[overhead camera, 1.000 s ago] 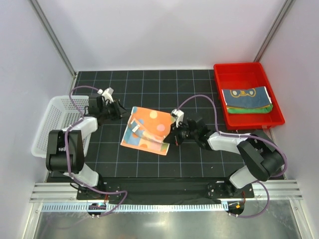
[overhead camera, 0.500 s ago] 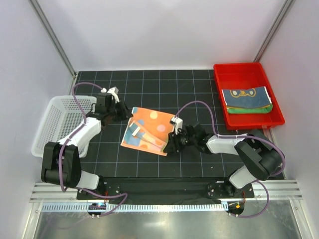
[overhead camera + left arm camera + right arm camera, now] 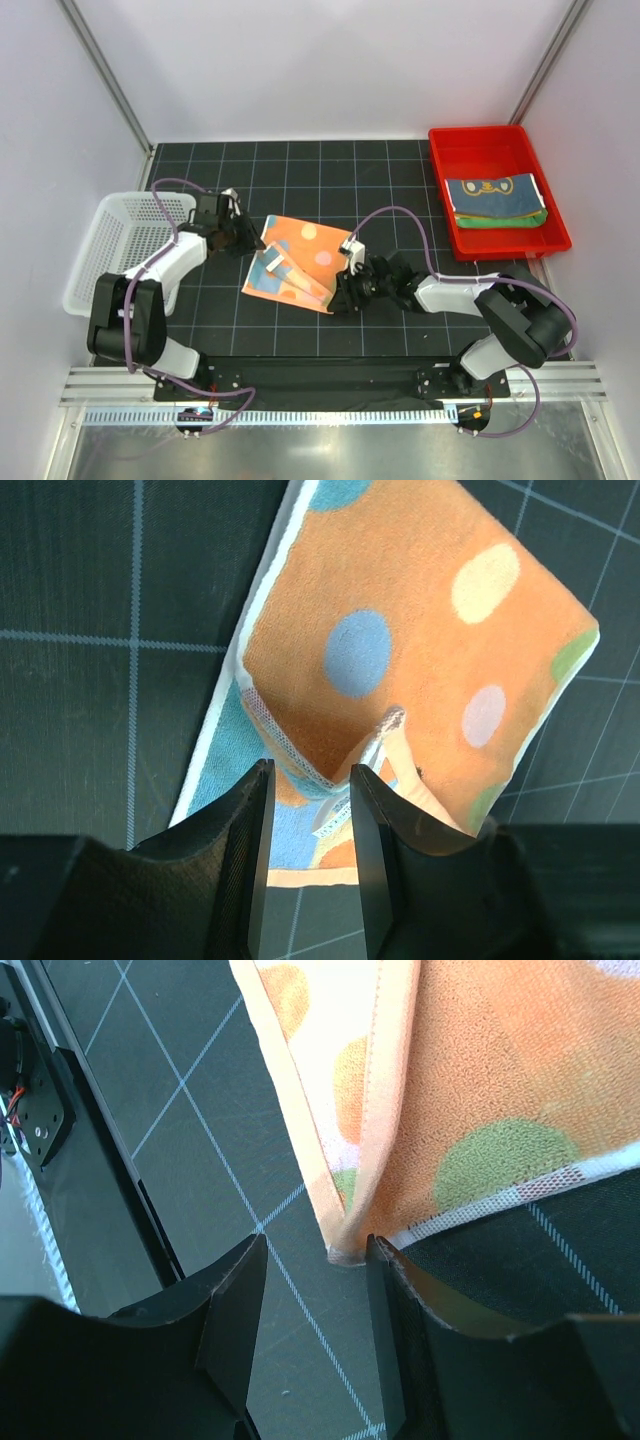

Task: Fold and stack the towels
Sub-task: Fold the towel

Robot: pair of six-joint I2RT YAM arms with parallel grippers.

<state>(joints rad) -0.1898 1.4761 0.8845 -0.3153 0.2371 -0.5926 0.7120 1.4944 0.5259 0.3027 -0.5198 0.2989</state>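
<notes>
Since one second ago, the left pincer (image 3: 248, 240) has moved only slightly and stays by the upper left edge of the pale square towel with orange, pink and blue patches (image 3: 300, 250). The right pincer (image 3: 342, 297) has let go of this towel and moved down to its near right corner.

The patched towel lies on the black gridded bench (image 3: 300, 170) between the two arms, with one part already folded over itself. In the left wrist view, the left pincer (image 3: 310, 772) has its jaws apart and holds nothing. The folded edge of the towel (image 3: 400, 660) is just in front of the tips. In the right wrist view, the right pincer (image 3: 315, 1250) is also open and empty, and the corner of the towel (image 3: 480, 1080) is just beside one fingertip.

The red plastic tray (image 3: 480, 130) stands at the far right. Inside it the folded dark blue towel with the tiger face (image 3: 492, 190) lies on the folded green towel (image 3: 500, 222).

I judge that two towels are finished and that the third one is in the middle of its folding, with both pincers looking for a new grip. The next move seems to need each pincer to go low enough to catch all layers of cloth at its edge, then to close firmly. If only the upper layer is taken, the first fold may open again.
</notes>
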